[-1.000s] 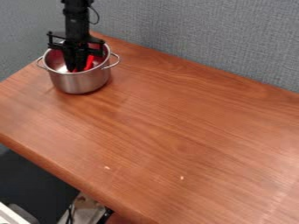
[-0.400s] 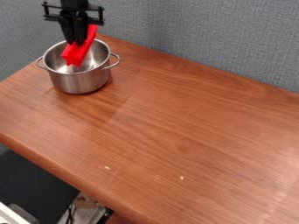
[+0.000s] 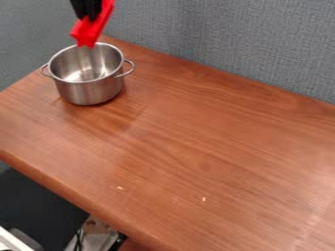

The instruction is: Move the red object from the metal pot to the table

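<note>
The red object (image 3: 89, 27), a bright red bar, hangs in the air at the top left, above the metal pot (image 3: 88, 76). My gripper (image 3: 89, 12) is shut on its upper end, right at the frame's top edge, and is mostly cut off from view. The bar's lower tip is clear of the pot's rim. The pot is a shiny steel one with two small side handles, standing on the table's (image 3: 197, 137) back left corner, and its inside looks bare.
The reddish-brown wooden table runs diagonally across the view. A grey textured wall (image 3: 249, 34) stands behind it. The table's front edge drops off at the lower left, with cables (image 3: 98, 235) on the floor below.
My gripper has risen straight up with the red object in it, from down inside the pot to above its rim. The pot has stayed in place.
</note>
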Tool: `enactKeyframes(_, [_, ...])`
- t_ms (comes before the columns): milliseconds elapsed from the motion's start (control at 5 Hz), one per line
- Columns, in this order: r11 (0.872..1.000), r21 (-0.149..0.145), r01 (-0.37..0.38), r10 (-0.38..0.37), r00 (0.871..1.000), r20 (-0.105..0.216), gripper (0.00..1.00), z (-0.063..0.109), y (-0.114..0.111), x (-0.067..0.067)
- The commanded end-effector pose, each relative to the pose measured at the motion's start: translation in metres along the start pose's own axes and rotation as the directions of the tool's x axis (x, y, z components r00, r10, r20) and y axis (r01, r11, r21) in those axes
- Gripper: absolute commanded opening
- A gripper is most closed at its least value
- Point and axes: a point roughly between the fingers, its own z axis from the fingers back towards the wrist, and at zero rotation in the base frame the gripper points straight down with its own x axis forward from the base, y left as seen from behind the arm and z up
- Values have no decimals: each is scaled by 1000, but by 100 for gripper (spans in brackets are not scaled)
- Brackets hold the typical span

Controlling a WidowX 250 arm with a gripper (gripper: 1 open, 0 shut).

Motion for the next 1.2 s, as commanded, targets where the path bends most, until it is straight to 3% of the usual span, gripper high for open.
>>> enactKeyframes(0, [998,2,70,-69,995,77,0,30,-26,-17])
enactKeyframes(200, [987,5,160,-160,984,74,0,29,-57,-35])
enactKeyframes(600, [953,25,301,-302,953,34,0,5,-104,-73])
enactKeyframes(800, [935,37,353,-354,935,11,0,-15,-121,-85])
enactKeyframes(1000, [925,44,379,-379,925,16,0,-23,-129,-87])
